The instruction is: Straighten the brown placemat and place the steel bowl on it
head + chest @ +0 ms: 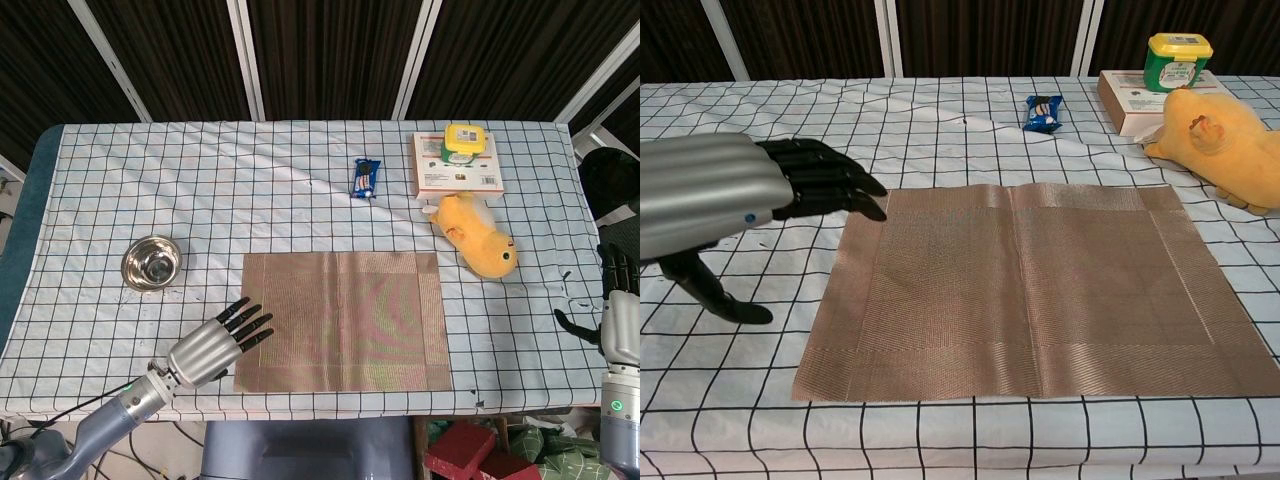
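— Two hands out here: where's the left hand (213, 346)?

— Just off the left edge of the brown placemat (342, 321), raised above the table (250, 180), fingers (830, 185) stretched out and slightly apart, nothing in them.

— And the mat?

— Flat, edges running with the cloth's grid.

— Steel bowl (151, 262)?

— Upright on the cloth, well left of the mat.

— Right hand (620, 322)?

— At the table's right edge; its fingers I cannot tell. Yellow plush toy (475, 235) lies beyond the mat's far right corner.
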Motion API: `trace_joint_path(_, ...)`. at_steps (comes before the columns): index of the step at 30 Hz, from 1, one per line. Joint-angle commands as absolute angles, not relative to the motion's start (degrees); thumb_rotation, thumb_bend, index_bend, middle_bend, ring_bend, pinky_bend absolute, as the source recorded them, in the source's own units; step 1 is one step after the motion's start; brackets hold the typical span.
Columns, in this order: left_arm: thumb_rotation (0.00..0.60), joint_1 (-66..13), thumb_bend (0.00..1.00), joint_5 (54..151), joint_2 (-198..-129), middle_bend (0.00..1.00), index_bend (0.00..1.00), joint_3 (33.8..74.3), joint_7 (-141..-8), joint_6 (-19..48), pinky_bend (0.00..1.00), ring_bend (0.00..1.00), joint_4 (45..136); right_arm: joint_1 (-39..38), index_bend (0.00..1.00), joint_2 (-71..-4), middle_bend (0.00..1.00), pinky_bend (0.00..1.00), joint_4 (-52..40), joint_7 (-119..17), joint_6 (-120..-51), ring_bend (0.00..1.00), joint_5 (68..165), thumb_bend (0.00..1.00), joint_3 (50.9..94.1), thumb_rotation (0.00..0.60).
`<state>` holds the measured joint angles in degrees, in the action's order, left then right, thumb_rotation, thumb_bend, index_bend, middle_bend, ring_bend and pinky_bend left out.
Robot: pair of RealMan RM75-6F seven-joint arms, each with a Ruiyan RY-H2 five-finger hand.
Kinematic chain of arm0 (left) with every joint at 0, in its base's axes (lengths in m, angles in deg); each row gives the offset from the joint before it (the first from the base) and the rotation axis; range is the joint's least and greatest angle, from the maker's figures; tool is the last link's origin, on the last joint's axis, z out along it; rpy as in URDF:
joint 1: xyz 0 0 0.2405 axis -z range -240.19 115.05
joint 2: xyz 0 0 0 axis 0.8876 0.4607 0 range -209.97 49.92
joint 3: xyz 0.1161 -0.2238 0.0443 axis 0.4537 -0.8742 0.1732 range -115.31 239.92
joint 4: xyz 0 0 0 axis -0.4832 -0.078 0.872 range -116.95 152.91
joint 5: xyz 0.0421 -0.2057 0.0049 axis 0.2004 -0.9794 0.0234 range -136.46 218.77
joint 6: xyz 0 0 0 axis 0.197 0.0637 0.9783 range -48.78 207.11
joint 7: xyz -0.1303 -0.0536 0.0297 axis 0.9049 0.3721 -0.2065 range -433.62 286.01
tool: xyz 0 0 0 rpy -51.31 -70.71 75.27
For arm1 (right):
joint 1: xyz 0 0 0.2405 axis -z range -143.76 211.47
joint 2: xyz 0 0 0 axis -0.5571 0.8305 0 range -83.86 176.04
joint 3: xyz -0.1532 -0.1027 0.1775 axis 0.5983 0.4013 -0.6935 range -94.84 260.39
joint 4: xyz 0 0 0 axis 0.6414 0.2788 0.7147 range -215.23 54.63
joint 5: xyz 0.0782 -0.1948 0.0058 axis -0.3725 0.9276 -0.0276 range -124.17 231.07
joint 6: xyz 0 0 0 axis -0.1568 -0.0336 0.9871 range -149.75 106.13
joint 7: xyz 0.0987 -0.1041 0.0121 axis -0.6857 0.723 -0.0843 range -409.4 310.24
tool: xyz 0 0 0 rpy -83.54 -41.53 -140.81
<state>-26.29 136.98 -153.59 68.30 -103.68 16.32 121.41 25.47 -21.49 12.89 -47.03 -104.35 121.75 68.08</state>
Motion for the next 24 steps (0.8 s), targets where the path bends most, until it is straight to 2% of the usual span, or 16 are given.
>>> trace_joint_path(1,0.600,-27.33,0.00,137.18,-151.68,0.07,0.14,66.87,-104.07,13.80,0.06,0.03,121.84,25.46,0.00,-21.51,0.00,0.16,12.94,-46.98,-104.38,0.00,121.81,0.12,68.12,0.600)
trace_joint_path(6,0.600,-28.81,0.01,133.35,-150.52,0.10,0.19,64.09,-104.89,11.71,0.07,0.03,120.27,25.50,0.00,-21.55,0.00,0.16,12.95,-46.84,-104.53,0.00,121.93,0.12,68.17,0.600)
trace_joint_path(12,0.600,-30.52,0.06,126.07,-151.64,0.13,0.24,60.74,-105.65,10.62,0.08,0.03,113.53,25.48,0.00,-21.54,0.00,0.16,12.94,-46.78,-104.47,0.00,121.87,0.12,68.17,0.600)
trace_joint_path(24,0.600,-31.50,0.14,113.88,-156.08,0.18,0.38,57.30,-106.50,13.48,0.09,0.04,104.54,25.38,0.00,-21.73,0.00,0.16,12.88,-46.25,-104.43,0.00,121.89,0.12,68.29,0.600)
